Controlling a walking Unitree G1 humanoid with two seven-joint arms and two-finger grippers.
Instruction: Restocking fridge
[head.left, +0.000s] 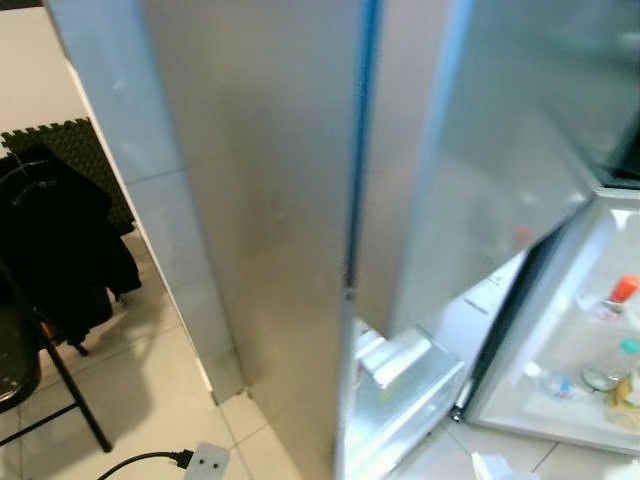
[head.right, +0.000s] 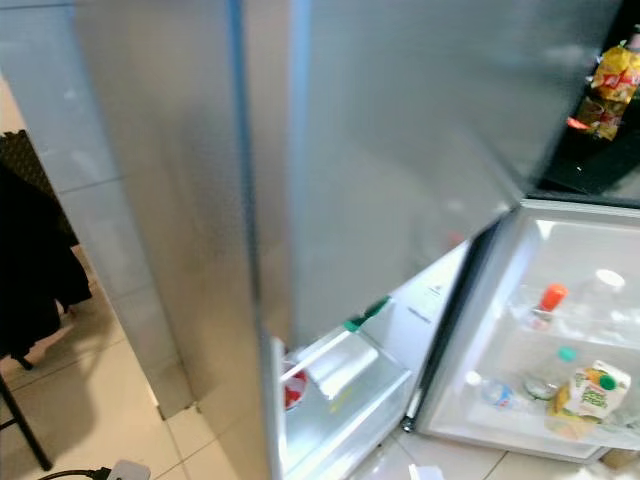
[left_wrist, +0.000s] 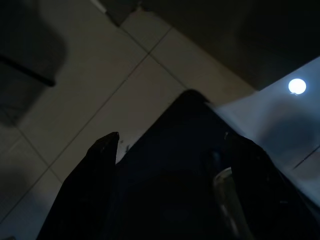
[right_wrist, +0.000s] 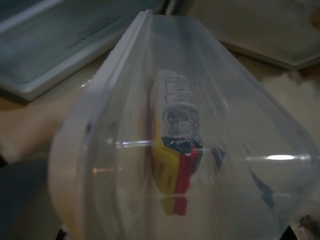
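Fridge (head.right: 400, 150): steel door close ahead, lower door (head.right: 540, 330) swung open at right, its shelves carrying an orange-capped bottle (head.right: 548, 298) and a carton (head.right: 588, 392). Right wrist view: clear plastic bin (right_wrist: 200, 150) holding a red-and-yellow packet (right_wrist: 175, 170) just ahead of the camera; finger state cannot be told. Left gripper (left_wrist: 170, 150): 2 black fingers (left_wrist: 95, 165) spread apart, nothing between, above tiled floor (left_wrist: 100, 75).

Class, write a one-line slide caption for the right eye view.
Tall steel fridge with its lower door swung open, an orange-capped bottle and a green-capped carton on its shelves.
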